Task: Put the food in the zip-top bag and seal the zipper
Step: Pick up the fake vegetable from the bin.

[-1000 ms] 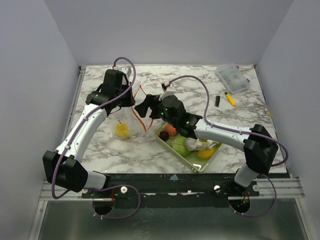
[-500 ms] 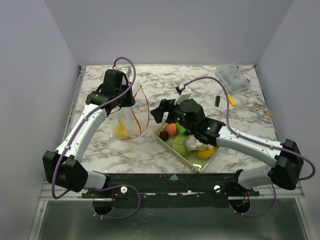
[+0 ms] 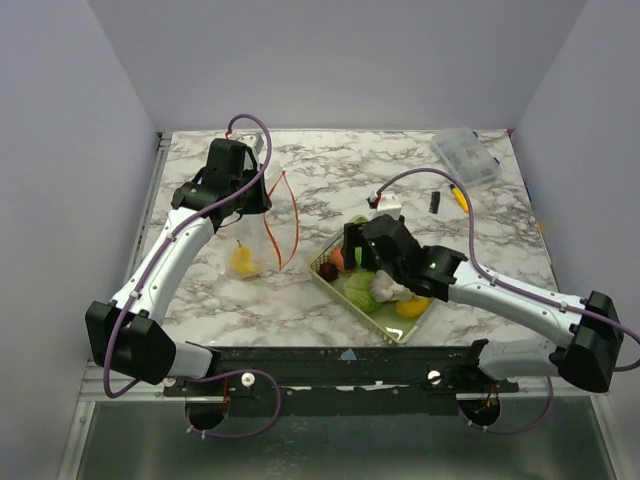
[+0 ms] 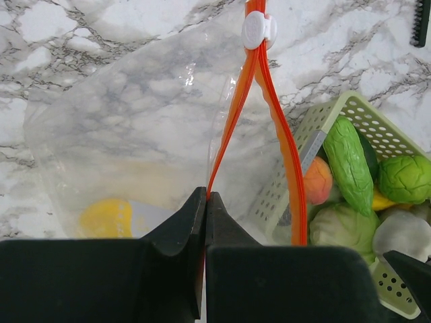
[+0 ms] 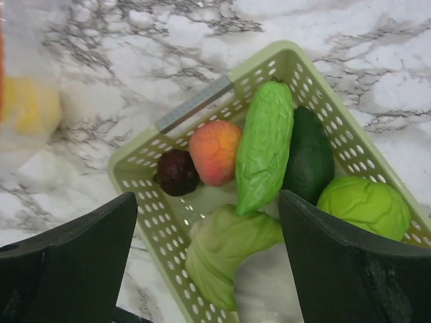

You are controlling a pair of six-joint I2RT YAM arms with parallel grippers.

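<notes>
From above: pinches the zipper (image 3: 291, 214) with the left gripper (image 3: 254, 207), clamped fully together on the orange-red strip. Keeps the zip-top bag (image 3: 252, 240) close under those fingertips, with a yellow food piece (image 3: 243, 261) inside at its bottom. Poises the right gripper (image 3: 352, 252) spread wide over the far-left corner of the mesh basket (image 3: 400, 334), gripping nothing. Places a clear lidded box (image 3: 466, 157) and a yellow marker pen (image 3: 459, 197) well beyond that gripper, off to its right.

Through the left wrist camera: shows both fingers (image 4: 172, 232) pressed together on one lip of the zipper. Finds the two lips gaping apart ahead and meeting far ahead at a white slider (image 4: 258, 29). Puts the clear bag ahead and left, with the yellow food piece just left of the fingertips. Puts the basket ahead and right.

Through the right wrist camera: frames the basket between wide-set fingers (image 5: 67, 262). Finds straight ahead a peach-coloured piece (image 5: 214, 151), with a dark purple piece (image 5: 176, 172) to its left and a bumpy green gourd (image 5: 266, 145) to its right. Finds a round green cabbage (image 5: 363, 205) beside the right finger and a pale green leafy piece (image 5: 222, 252) nearest the gripper.
</notes>
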